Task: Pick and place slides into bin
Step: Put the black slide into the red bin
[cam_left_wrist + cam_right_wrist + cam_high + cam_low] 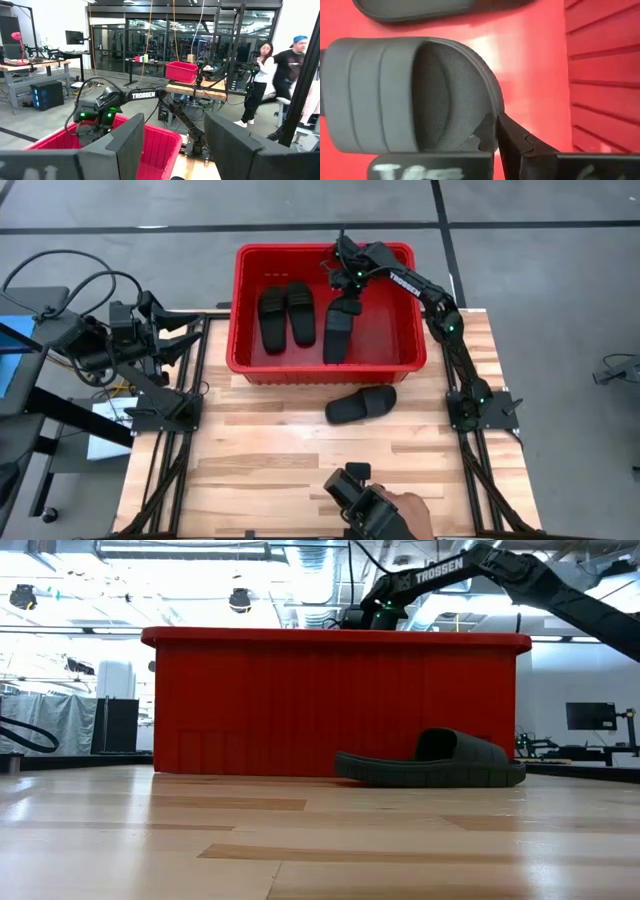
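The red bin (245, 365) stands at the table's far side. Two black slides (283, 313) lie side by side on its floor at the left. A third slide (338, 335) is inside the bin, under my right gripper (348, 288), which is shut on it. The fourth slide (361, 405) lies flat on its sole on the table just in front of the bin (335, 705), and shows in the low view too (435, 762). My left gripper (172, 150) waits open beyond the table's left edge (185, 340), holding nothing. My right gripper pinches the rim of the slide's sole at its rounded toe end between its two fingers (512, 142), clear of the strap. It comes steeply from above. The slide slopes below the fingers inside the bin; whether its lower end rests on the floor I cannot tell.
A person's hand with a dark device (385, 510) reaches over the table's near edge. The bin's far wall (602, 75) stands close beside my right gripper. Bare wood (260, 460) lies between the loose slide and the near edge. People stand in the room behind (280, 75).
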You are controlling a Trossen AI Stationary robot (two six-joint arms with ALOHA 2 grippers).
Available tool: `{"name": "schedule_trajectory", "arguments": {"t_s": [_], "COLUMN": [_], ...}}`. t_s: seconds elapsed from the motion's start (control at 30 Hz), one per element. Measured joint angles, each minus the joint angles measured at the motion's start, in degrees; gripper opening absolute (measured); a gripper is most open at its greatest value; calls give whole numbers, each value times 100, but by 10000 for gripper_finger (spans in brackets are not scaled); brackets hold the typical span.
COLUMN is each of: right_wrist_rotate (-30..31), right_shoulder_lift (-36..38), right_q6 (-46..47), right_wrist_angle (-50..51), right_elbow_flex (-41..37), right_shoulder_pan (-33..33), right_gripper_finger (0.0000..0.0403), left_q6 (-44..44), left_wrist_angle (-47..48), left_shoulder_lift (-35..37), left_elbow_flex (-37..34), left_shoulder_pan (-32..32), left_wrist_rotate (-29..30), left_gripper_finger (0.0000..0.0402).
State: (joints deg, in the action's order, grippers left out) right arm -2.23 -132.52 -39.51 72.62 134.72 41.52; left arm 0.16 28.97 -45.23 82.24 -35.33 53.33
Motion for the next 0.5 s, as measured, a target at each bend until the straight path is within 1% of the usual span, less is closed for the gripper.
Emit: {"name": "schedule_trajectory", "arguments": {"t_s": [0.1, 0.2, 0.5], "right_wrist_rotate": [143, 208, 248], "right_shoulder_lift": [-3, -1, 19], "right_q6": [-4, -86, -107], "right_wrist_angle": [-108, -230, -299], "right_elbow_flex": [0, 0, 0], "right_shoulder_pan": [-2, -31, -55], "right_gripper_finger": [3, 17, 100], "left_q6": [0, 0, 0], "left_wrist_angle": [0, 0, 38], "left_shoulder_lift": [0, 0, 0], "left_elbow_flex": [0, 0, 0], "left_shoulder_pan": [1, 1, 2], "left_wrist_rotate": [0, 1, 0], "left_gripper_finger": [196, 196, 196]}}
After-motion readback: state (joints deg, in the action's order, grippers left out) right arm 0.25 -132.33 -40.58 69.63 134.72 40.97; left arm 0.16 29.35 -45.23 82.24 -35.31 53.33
